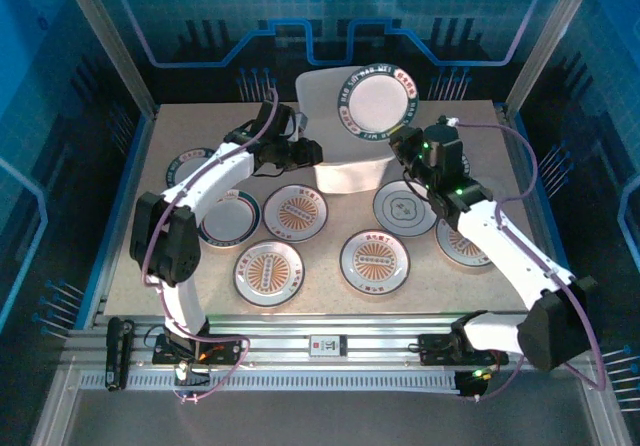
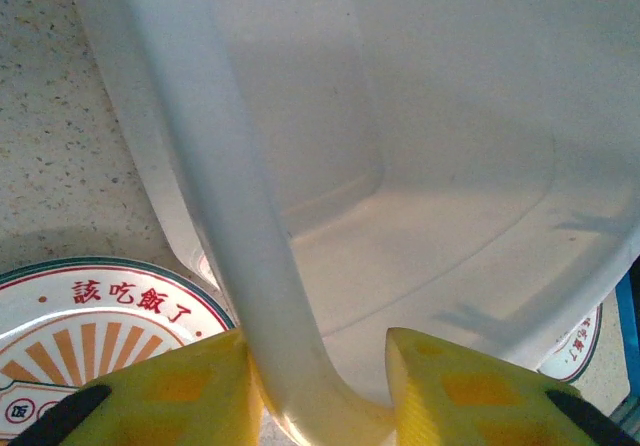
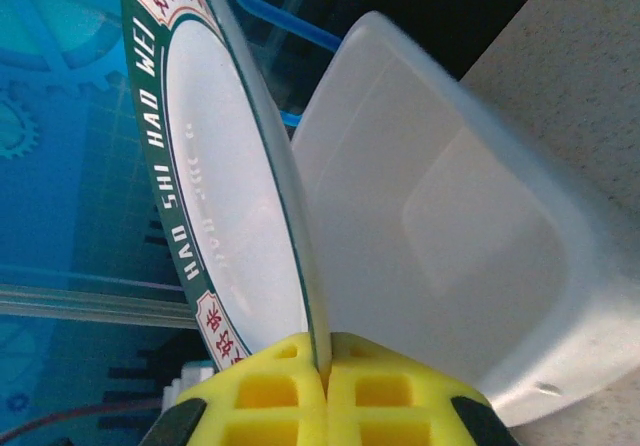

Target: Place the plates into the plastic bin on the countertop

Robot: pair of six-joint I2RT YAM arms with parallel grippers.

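Note:
The translucent white plastic bin (image 1: 350,176) stands tipped up at the back middle of the countertop (image 1: 470,296). My left gripper (image 1: 308,153) is part open around its left rim; in the left wrist view the lipped rim runs between the yellow fingers (image 2: 200,386) of the gripper (image 2: 320,351), with the bin (image 2: 450,166) hollow beyond. My right gripper (image 1: 402,144) is shut on the edge of a white plate with a dark lettered rim (image 1: 377,103), held nearly flat over the bin's mouth. The right wrist view shows that plate (image 3: 230,186) edge-on beside the bin (image 3: 450,216), above the gripper (image 3: 325,351).
Several plates lie flat on the beige top: sunburst-centred ones (image 1: 296,211), (image 1: 268,272), (image 1: 374,260), a grey one (image 1: 404,208), others at the left (image 1: 190,169), (image 1: 228,216) and right (image 1: 462,241). A sunburst plate (image 2: 90,316) lies just beside the bin. Blue walls enclose the table.

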